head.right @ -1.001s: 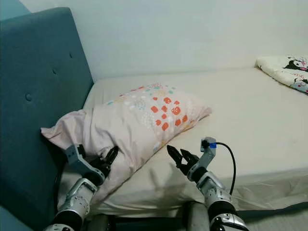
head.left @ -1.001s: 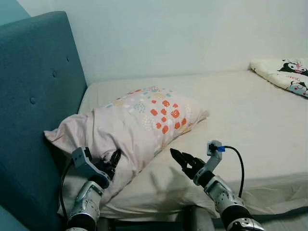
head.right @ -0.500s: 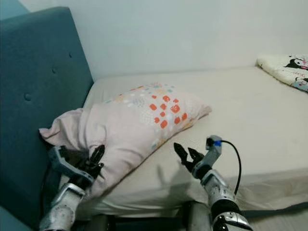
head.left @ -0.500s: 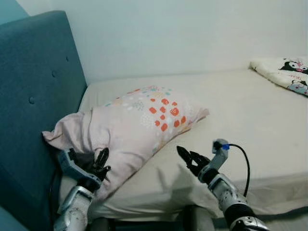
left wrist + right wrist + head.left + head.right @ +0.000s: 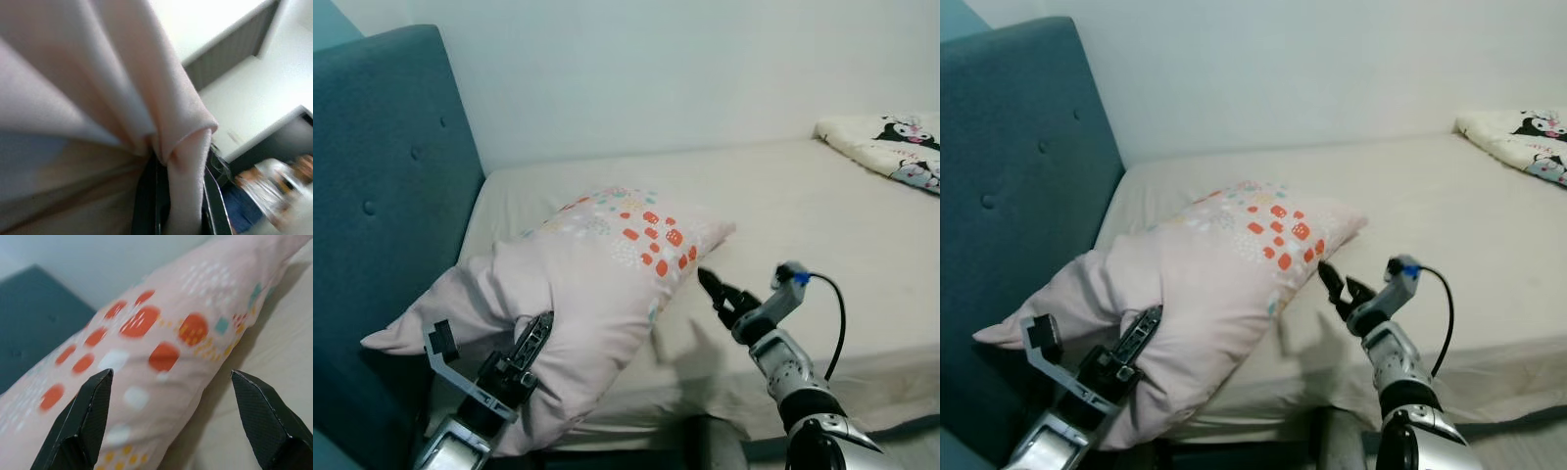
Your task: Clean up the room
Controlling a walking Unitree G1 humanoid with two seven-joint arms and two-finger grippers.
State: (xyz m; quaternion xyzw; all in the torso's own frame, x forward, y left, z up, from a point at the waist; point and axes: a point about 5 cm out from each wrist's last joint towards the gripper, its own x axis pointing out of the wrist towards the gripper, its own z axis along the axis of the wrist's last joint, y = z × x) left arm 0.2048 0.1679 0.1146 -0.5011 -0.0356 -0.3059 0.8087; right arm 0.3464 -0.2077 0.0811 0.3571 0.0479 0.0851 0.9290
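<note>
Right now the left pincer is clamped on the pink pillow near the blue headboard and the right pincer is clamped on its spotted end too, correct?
Not quite. The left pincer is clamped on a fold of the pink pillow beside the blue headboard, but the right pincer is open, its fingers spread either side of the spotted end without gripping. The right wrist view shows this.

Pale pink pillow (image 5: 587, 284) with orange and teal spots, lying tilted against teal headboard (image 5: 382, 196), one corner lifted.
</note>
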